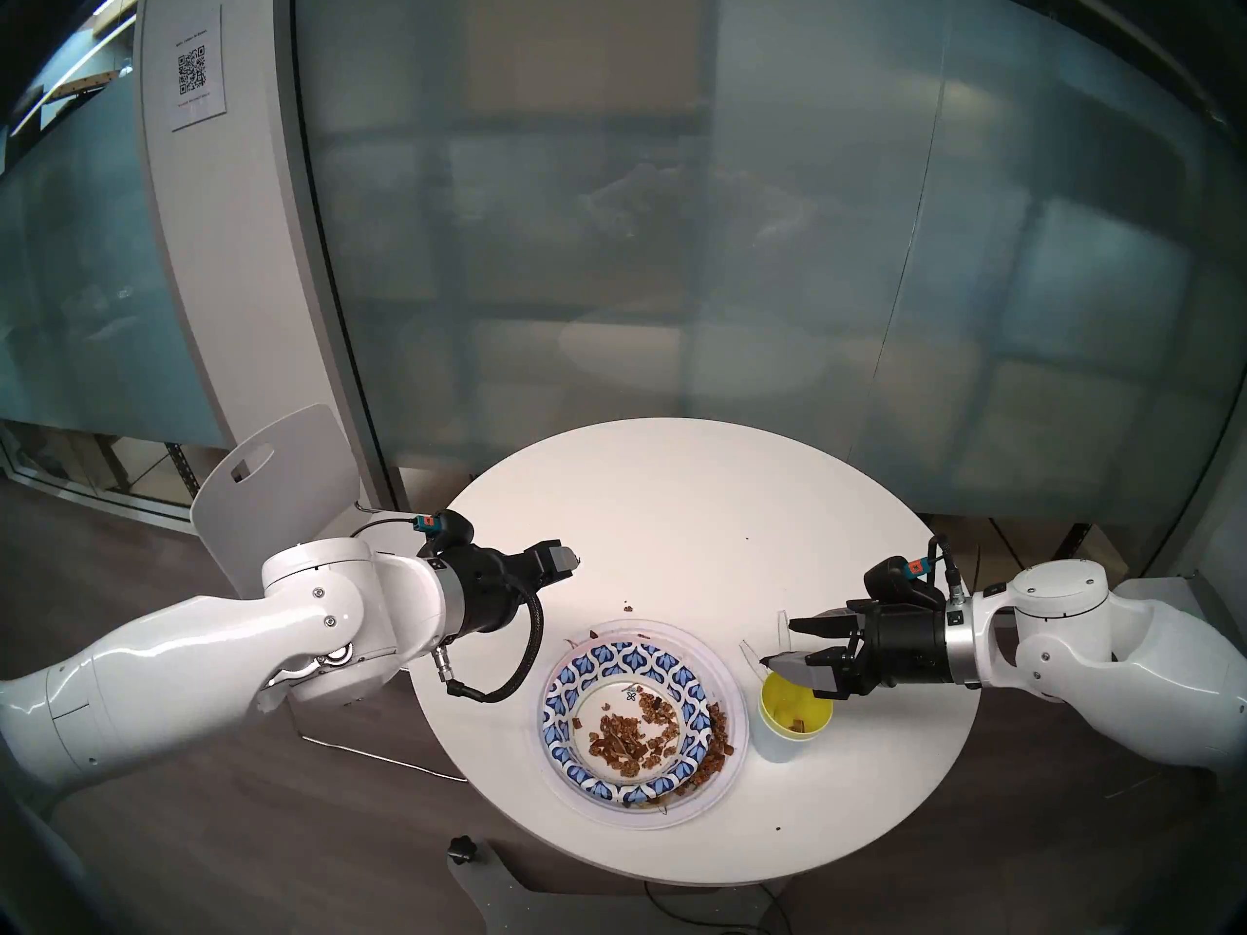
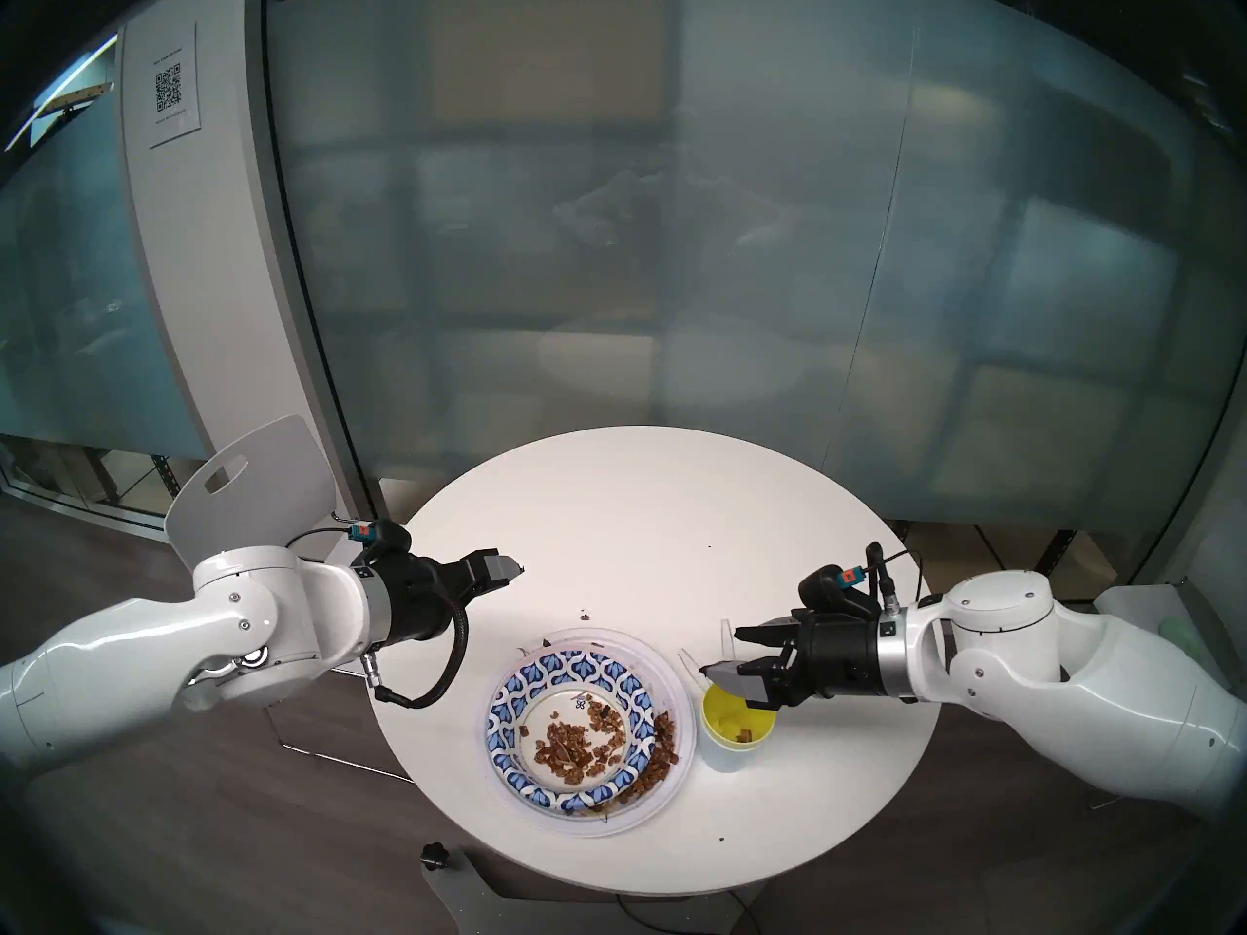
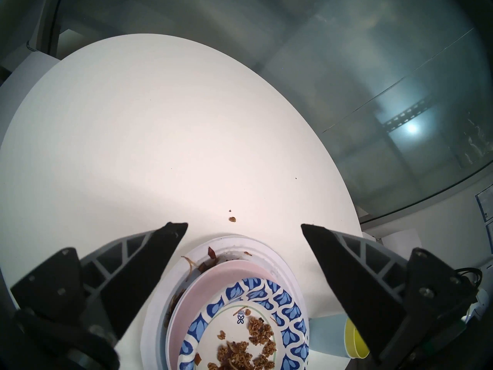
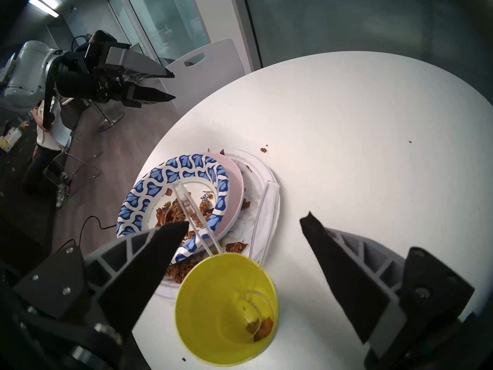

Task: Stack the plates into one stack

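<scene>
The stack sits at the front middle of the round white table (image 1: 675, 508). Uppermost is the paper plate with the blue-white leaf rim (image 1: 607, 657) (image 3: 266, 289), holding brown crumbs. A pale pink plate (image 3: 213, 278) (image 4: 234, 190) lies under it, and the large white plate (image 1: 708, 657) is the base. My left gripper (image 1: 573, 566) (image 3: 241, 225) (image 4: 174, 85) hovers open and empty, behind and to the left of the stack. My right gripper (image 1: 779, 642) (image 2: 722, 651) (image 4: 245, 220) is open and empty to the stack's right, above the yellow cup's far rim.
A yellow cup (image 1: 796, 711) (image 4: 226, 302) stands right of the stack, nested in a light blue cup (image 3: 328, 334), with clear plastic utensils (image 4: 192, 209) sticking out. A few crumbs (image 1: 627, 608) lie behind the stack. A white chair (image 1: 283, 468) stands left of the table.
</scene>
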### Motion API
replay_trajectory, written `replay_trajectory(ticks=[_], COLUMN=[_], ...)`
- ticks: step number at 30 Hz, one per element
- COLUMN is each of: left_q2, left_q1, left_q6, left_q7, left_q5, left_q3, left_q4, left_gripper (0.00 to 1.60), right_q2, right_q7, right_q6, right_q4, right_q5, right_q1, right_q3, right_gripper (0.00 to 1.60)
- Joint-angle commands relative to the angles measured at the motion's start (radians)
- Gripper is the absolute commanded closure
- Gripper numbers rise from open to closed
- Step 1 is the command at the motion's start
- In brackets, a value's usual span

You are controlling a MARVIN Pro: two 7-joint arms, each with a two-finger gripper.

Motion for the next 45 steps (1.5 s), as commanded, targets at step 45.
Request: replay_trajectory(ticks=[45], left_q2=[-0.022], left_q1=[-0.015], left_q6=[-0.020], left_q7=[0.019], left_q5=[0.000], left_q3=[0.006], left_q4=[-0.005], left_gripper=[0.00], right_q2=[0.045], right_q7=[0.065], right_q6=[0.096], right_q4=[0.055], right_q5=[-0.078], right_q1=[-0.042], right_q3=[0.068], right_gripper=[0.35])
